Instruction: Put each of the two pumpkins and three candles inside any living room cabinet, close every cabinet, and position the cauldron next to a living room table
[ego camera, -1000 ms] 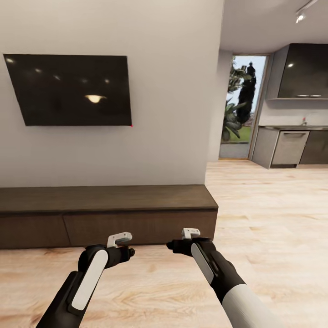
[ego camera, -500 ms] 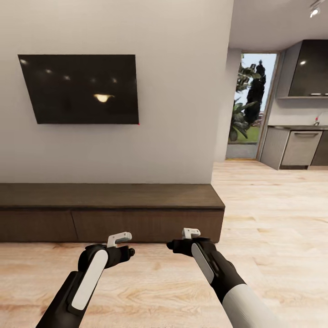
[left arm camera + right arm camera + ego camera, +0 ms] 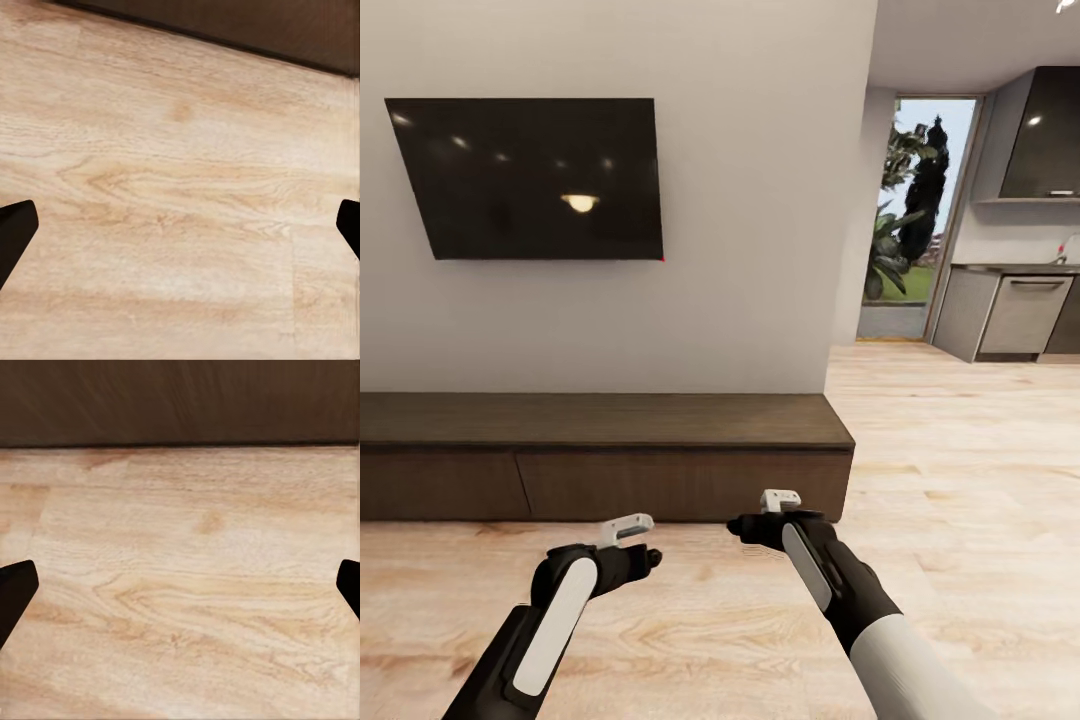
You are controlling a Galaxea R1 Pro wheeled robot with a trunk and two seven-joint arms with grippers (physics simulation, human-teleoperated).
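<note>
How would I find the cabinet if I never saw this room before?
Look at the big white wall with the black TV hanging on it. Right below, on the wooden floor, sits the cabinet: long, low and dark brown. Unlike the grey kitchen cupboards far off, its flat fronts have no handles.

Even, bright indoor render, sharp overall.
Ceiling lamps glare on the television (image 3: 530, 178); daylight through the doorway (image 3: 915, 215); wrist views slightly soft.

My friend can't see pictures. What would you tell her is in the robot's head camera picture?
A long, low, dark-brown cabinet with closed drawer fronts stands against a pale wall, under a black TV. The robot's left gripper and right gripper reach out over a light wood floor, holding nothing. At the right, a doorway shows green plants, beside grey kitchen cupboards.
</note>
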